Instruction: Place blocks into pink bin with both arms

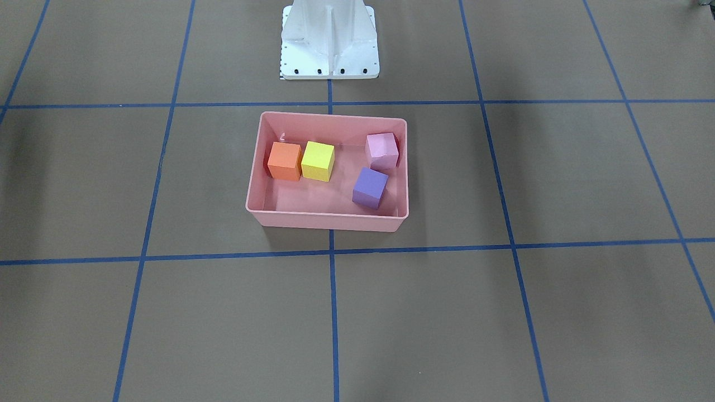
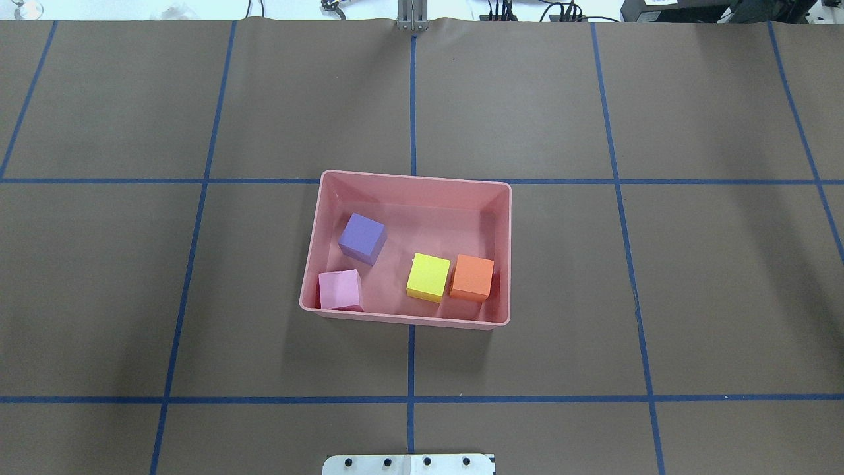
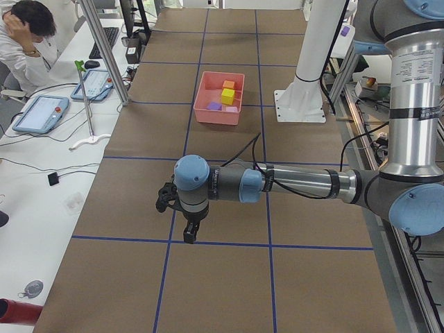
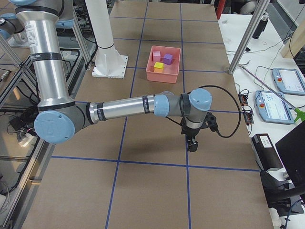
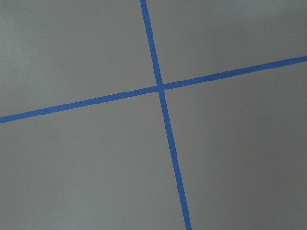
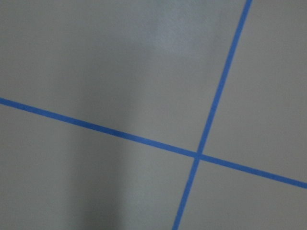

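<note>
Four matte foam cubes, orange [image 2: 472, 278], yellow [image 2: 428, 277], dark purple [image 2: 362, 237] and pale lilac [image 2: 339, 289], sit inside the shallow pink plastic bin [image 2: 415, 177], so I judge the task done. My left end effector [image 3: 189, 238] and right end effector [image 4: 192, 147] hang over the bench [image 2: 659, 297], well apart from the bin with the right one still moving. I cannot tell whether they are open or closed.

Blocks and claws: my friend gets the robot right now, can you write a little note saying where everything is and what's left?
Left claw: far from the bin, carrying no block; open or shut cannot be told.
Right claw: the same, out at the other end.
Pink bin: in front of the robot's base.
Inside it: orange block and yellow block side by side, purple block, and pale pink block in a corner.
Done: all four blocks are in.
Left: probably nothing.
</note>
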Robot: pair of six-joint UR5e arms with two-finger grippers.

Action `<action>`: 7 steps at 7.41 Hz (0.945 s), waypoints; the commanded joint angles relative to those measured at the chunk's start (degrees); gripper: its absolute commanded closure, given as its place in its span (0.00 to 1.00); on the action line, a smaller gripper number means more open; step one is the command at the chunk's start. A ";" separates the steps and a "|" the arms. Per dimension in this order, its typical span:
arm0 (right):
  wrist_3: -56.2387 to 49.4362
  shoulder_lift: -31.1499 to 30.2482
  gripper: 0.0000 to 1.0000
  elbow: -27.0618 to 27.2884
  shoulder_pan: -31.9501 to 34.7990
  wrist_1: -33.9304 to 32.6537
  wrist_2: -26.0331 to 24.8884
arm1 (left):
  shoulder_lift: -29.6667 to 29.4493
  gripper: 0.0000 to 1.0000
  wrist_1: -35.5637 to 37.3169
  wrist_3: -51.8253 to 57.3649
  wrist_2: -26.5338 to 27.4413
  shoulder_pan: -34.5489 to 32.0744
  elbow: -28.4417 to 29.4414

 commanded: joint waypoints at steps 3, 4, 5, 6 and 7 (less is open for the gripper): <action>0.23 -6.62 0.00 4.01 3.46 -0.02 -0.03 | 1.09 0.00 -0.12 0.00 0.01 0.00 -1.25; 0.50 -6.53 0.00 3.92 3.46 -0.02 -0.03 | 1.97 0.00 -0.20 -0.08 0.19 0.08 -2.13; 0.50 -6.53 0.00 4.01 3.46 -0.02 0.06 | 1.97 0.00 -0.20 -0.17 0.27 0.08 -2.13; 0.50 -6.53 0.00 3.92 3.37 0.07 0.06 | 1.98 0.00 -0.20 -0.17 0.19 0.08 -2.13; 0.50 -6.44 0.00 3.75 3.20 0.07 0.06 | 2.06 0.00 -0.20 -0.26 -0.07 0.08 -2.13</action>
